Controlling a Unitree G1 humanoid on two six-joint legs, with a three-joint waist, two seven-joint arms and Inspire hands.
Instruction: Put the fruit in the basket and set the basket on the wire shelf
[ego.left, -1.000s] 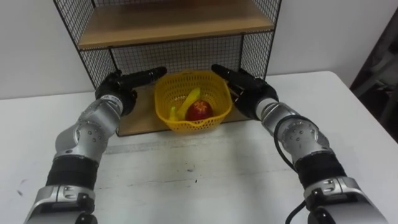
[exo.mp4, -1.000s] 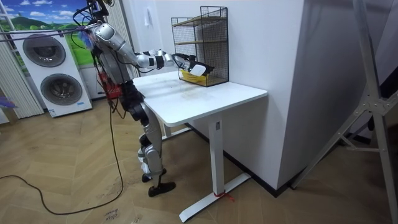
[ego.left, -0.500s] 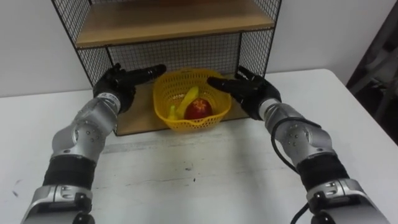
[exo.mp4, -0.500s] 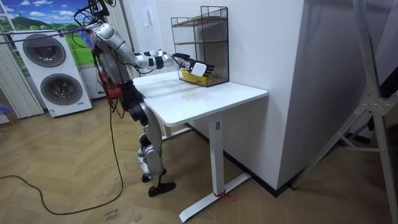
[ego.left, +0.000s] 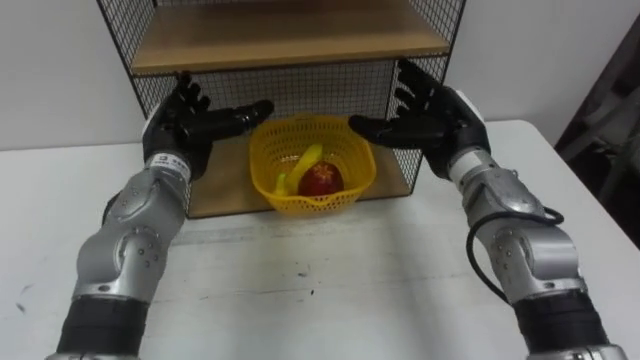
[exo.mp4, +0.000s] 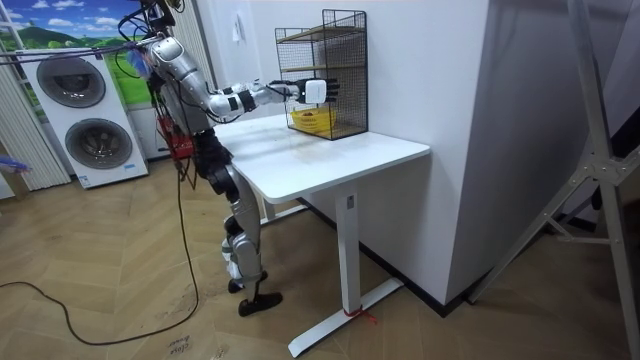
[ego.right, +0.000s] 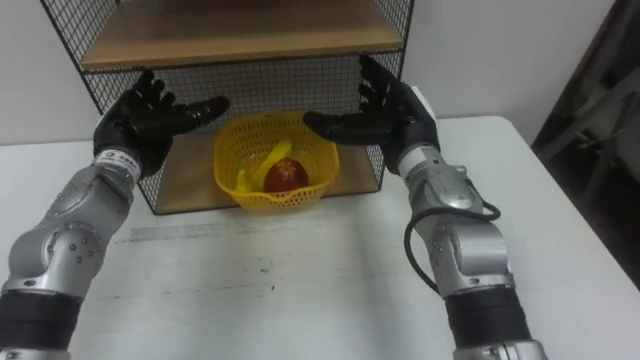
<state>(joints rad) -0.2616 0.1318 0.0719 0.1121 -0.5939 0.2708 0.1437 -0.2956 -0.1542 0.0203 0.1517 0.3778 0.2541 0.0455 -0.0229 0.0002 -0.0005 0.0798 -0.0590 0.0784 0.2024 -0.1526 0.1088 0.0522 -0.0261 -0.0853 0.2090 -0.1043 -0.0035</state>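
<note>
Left eye view: yellow basket (ego.left: 355, 186) (banana (ego.left: 303, 160), apple (ego.left: 321, 178) inside) on wire shelf (ego.left: 290, 88), between spread left hand (ego.left: 190, 125), spread right hand (ego.left: 435, 115)

Nothing legible anywhere: no label, number or sign to read on the basket (ego.left: 266, 168), the wire shelf (ego.left: 290, 38) or the table (ego.left: 330, 290). Only tiny dark marks at the pale wrist behind the left hand (ego.left: 190, 125), too small to make out.

left hand (ego.left: 190, 122) and right hand (ego.left: 432, 113) lifted off basket (ego.left: 310, 166), fingers spread
</note>
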